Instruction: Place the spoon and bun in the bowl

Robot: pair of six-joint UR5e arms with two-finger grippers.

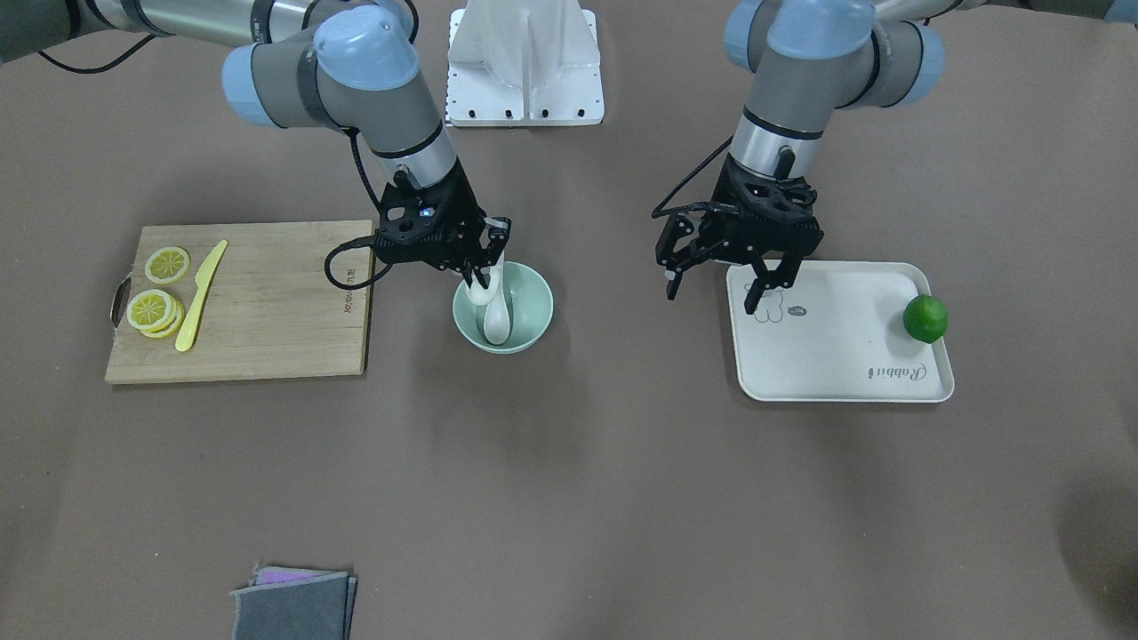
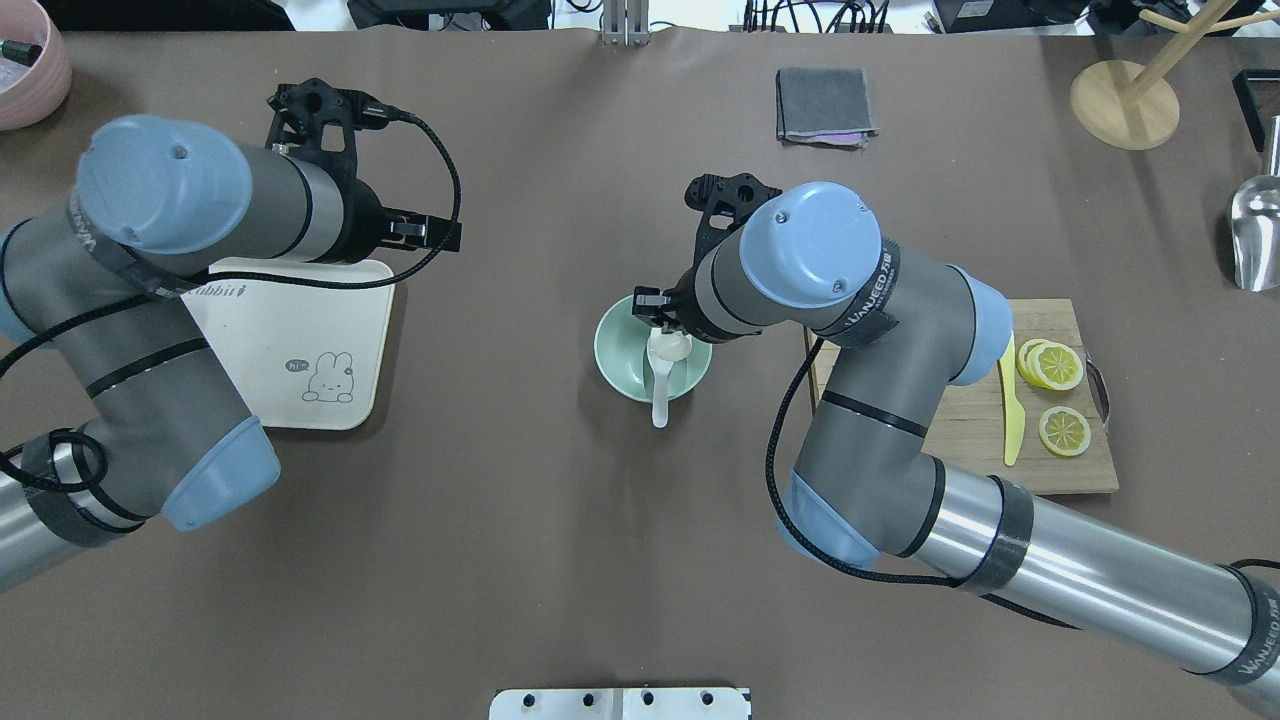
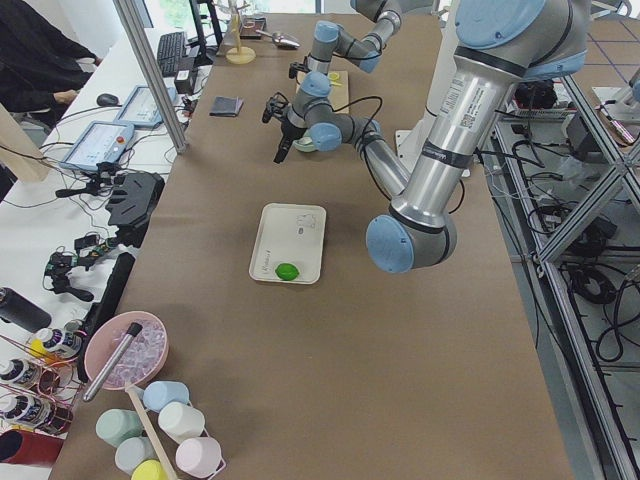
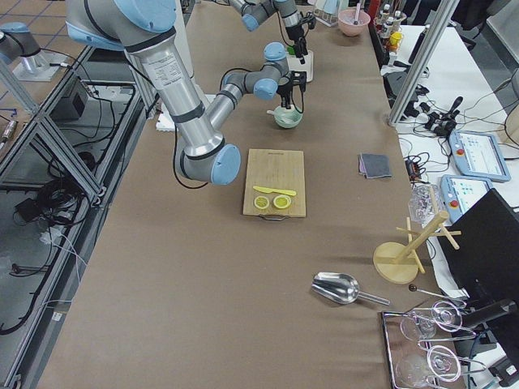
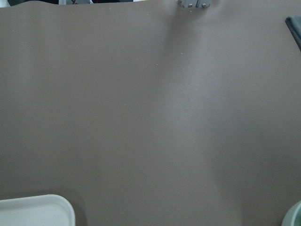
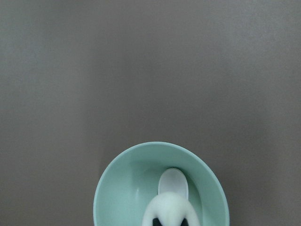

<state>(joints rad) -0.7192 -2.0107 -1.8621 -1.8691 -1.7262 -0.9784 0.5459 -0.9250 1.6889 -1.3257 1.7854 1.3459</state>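
The pale mint-green bowl (image 1: 535, 313) stands mid-table. The white spoon (image 1: 496, 327) lies in it, scoop down inside, handle (image 2: 660, 405) leaning over the rim toward the robot. My right gripper (image 1: 481, 277) hangs over the bowl's robot-side half and is shut on the white bun (image 1: 478, 293). In the right wrist view the bun (image 6: 169, 211) sits between the fingertips just above the bowl (image 6: 120, 193), with the spoon's scoop (image 6: 173, 184) beyond it. My left gripper (image 1: 713, 295) is open and empty above the cream tray's inner edge.
The cream tray (image 1: 836, 378) holds a green lime (image 1: 925, 318). A wooden cutting board (image 1: 267, 311) with lemon slices (image 1: 153, 309) and a yellow knife (image 1: 200, 298) lies on the bowl's other side. A grey cloth (image 1: 293, 606) lies at the operators' edge.
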